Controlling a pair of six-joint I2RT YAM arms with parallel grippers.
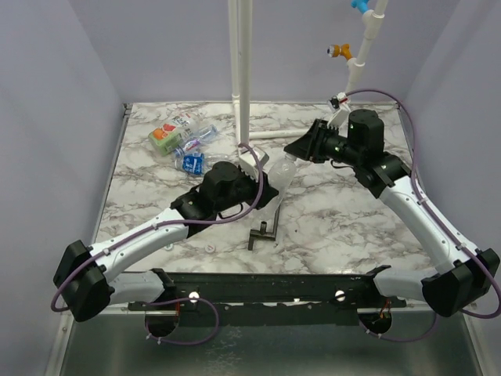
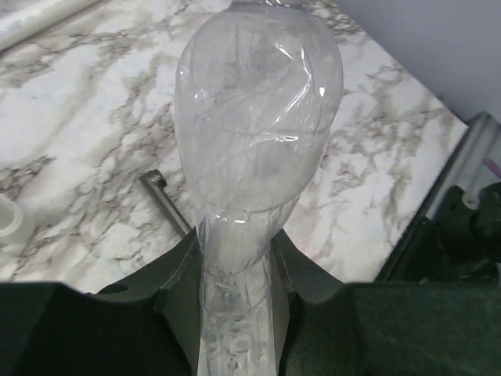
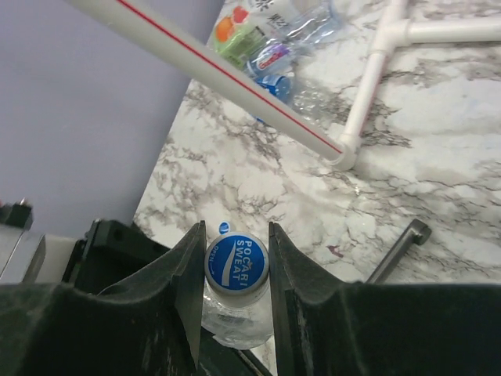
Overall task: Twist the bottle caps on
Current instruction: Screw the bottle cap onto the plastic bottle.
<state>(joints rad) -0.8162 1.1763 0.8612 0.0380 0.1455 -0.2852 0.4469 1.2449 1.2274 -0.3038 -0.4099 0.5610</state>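
The left hand (image 2: 235, 247) pinches the clear bottle (image 2: 258, 117) low down, and the right hand (image 3: 236, 233) pinches the blue Pocari Sweat cap (image 3: 236, 262) on its neck. A white pipe (image 1: 237, 78) stands just behind the left hand, and a black T-shaped tool (image 1: 264, 231) lies near it on the tabletop (image 1: 337, 227).

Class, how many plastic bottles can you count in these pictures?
4. One clear bottle is held in the left hand, the right hand on its blue cap. Three lie heaped far left: green-labelled bottle, middle bottle, blue-labelled bottle. The heap may hide more.
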